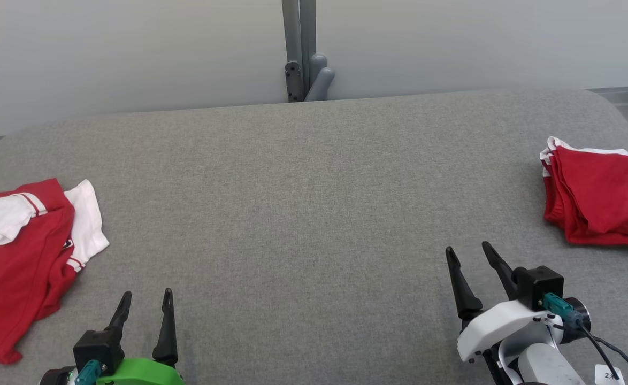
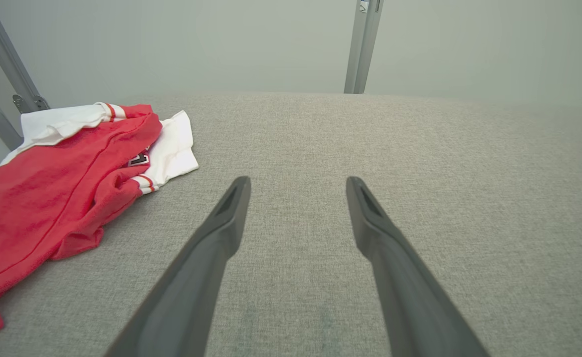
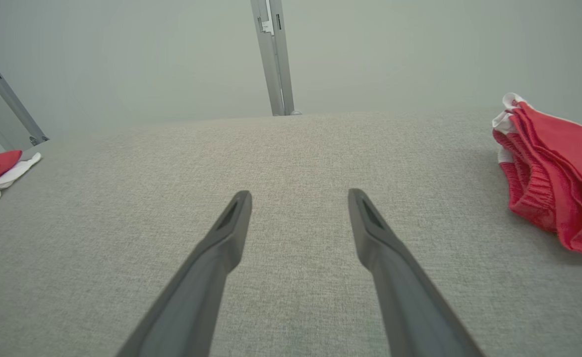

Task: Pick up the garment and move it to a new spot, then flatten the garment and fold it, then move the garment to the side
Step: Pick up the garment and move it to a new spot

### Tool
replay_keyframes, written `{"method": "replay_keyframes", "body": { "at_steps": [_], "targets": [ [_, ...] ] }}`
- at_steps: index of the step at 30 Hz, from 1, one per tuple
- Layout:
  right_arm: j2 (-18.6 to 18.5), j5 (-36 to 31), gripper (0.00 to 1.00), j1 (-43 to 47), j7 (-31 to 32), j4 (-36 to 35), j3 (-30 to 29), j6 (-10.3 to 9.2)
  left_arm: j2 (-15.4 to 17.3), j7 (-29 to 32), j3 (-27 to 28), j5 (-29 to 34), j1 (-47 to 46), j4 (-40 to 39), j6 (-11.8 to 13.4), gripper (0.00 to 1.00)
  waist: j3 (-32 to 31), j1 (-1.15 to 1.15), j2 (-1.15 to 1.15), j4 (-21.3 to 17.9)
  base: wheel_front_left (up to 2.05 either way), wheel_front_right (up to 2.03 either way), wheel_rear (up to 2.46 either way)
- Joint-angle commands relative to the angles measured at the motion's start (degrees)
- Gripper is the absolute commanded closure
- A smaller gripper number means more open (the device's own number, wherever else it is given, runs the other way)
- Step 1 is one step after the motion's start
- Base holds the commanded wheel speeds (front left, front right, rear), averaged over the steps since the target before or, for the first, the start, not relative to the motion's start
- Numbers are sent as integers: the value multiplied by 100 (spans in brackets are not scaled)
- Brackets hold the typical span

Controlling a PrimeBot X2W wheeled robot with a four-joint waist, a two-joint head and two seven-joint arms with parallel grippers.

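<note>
Grey padded table (image 1: 314, 176), crumpled red-and-white shirt (image 1: 20, 251) at its near left edge, folded red shorts (image 1: 597, 203) at right. Nearby, left gripper (image 1: 147, 293) and right gripper (image 1: 467, 247) hover spread and empty. A shallow pinch could drag the shirt off the edge.

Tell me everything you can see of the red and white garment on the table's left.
The red and white soft-knit garment lies crumpled and unfolded at the left end of the grey fabric-covered table. White sleeves end in red-striped cuffs; a small dark badge peeks from a fold. It touches only the table; the open left gripper is apart from it.
</note>
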Motion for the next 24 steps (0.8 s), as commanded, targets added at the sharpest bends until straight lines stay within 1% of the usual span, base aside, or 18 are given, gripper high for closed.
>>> {"method": "replay_keyframes", "body": {
  "at_steps": [1,5,9,11,16,21,24],
  "targets": [
    [-15,30,0,87,-4,-28,11,-8,1,5,-5,-20,65,-12,18,0,10,0,0,24,0,0,0],
    [-14,24,0,66,-4,-36,63,-8,2,4,-33,-70,36,-30,65,0,70,0,0,160,0,0,0],
    [-14,-31,0,30,-4,-94,113,-8,4,4,-9,-119,-84,-31,122,0,198,0,0,473,0,0,0],
    [-15,-42,0,-14,-4,-125,151,-8,6,5,50,-140,-137,-23,140,0,265,0,0,687,0,0,0],
    [-13,-13,0,-137,-4,-138,308,-8,6,4,154,-191,-195,25,187,0,432,0,0,1371,0,0,0],
    [-18,-21,0,-227,-4,-112,508,-8,5,3,225,-276,-181,72,196,0,522,0,0,2112,0,0,0],
    [-17,-14,0,-301,-4,-69,611,-8,3,3,268,-342,-126,89,168,0,529,0,0,2474,0,0,0]
  ]
}}
